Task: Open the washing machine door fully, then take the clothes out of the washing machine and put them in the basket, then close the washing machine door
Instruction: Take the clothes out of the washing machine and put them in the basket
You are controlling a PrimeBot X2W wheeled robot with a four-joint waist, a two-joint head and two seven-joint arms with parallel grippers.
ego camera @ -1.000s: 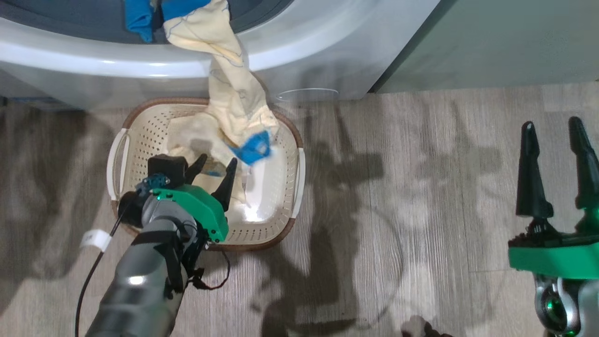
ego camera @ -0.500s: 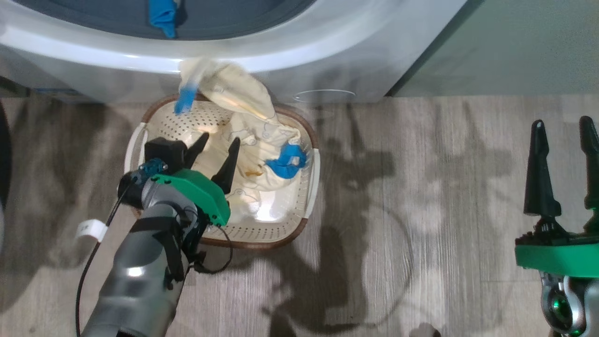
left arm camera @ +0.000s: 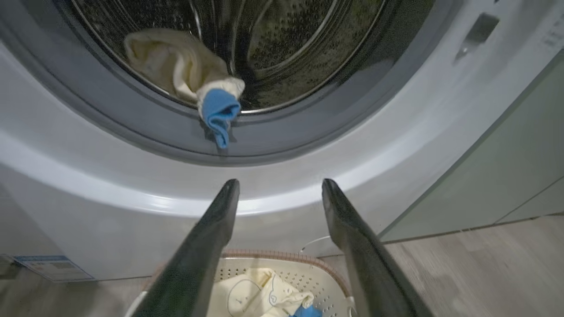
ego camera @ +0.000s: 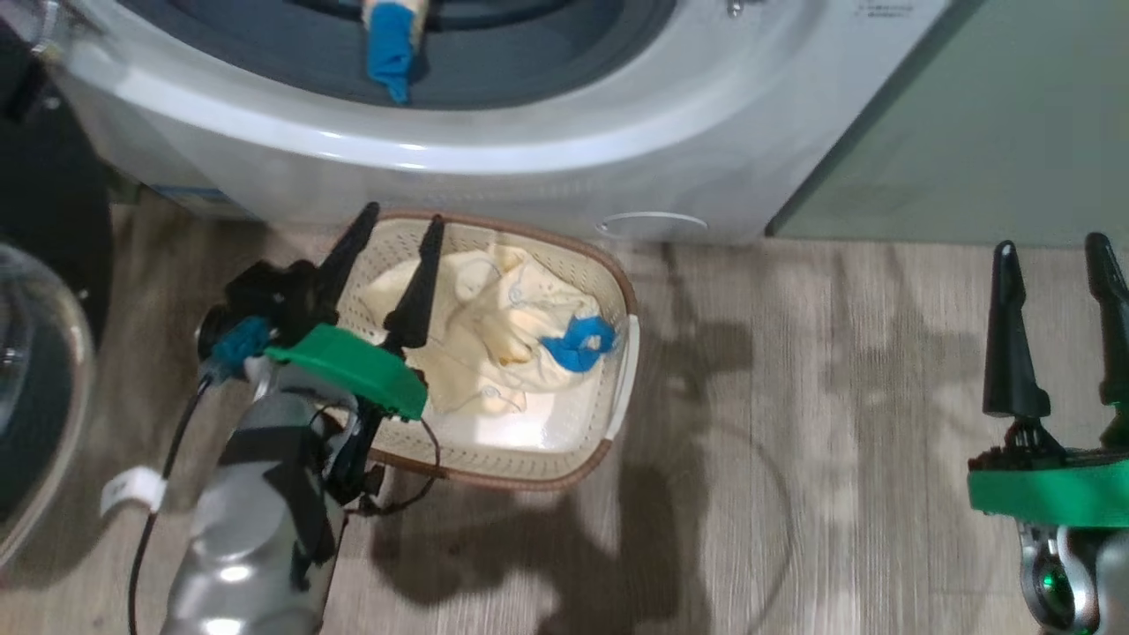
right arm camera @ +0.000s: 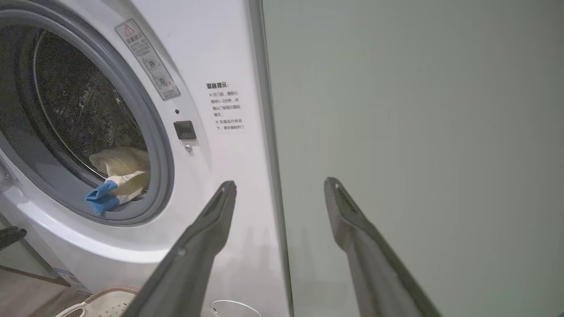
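- The left gripper (ego camera: 403, 214) has its two dark fingers spread apart with nothing between them. It hangs over the basket's (ego camera: 564, 441) left rim, and its tips reach the back edge nearest the washing machine (ego camera: 494, 150).
- In the left wrist view, the left gripper (left arm camera: 280, 182) points at the machine's white front (left arm camera: 88, 185) just below the drum opening. The basket (left arm camera: 317, 273) lies beneath the fingers.
- The right gripper (ego camera: 1050, 243) is also wide open and empty. It is held above the wood-look floor (ego camera: 838, 353), well apart from the basket. In its own wrist view the right gripper (right arm camera: 282, 182) faces the seam between the machine (right arm camera: 211, 57) and the pale green cabinet (right arm camera: 418, 110).
- One cream garment (ego camera: 494, 326) lies crumpled inside the basket towards its back and middle, with a blue cuff (ego camera: 578, 344) near the right wall. The front of the basket's base is bare.
- A second cream garment (left arm camera: 176, 66) sits in the drum. Its blue cuff (left arm camera: 218, 114) hangs over the grey gasket at the lower edge of the opening, and the garment also shows in the right wrist view (right arm camera: 119, 167).
- The washing machine door (ego camera: 40, 370) stands swung open at the machine's left, with its clear porthole and black rim showing.
- The basket stands on the floor, close against the machine's front, below the opening.
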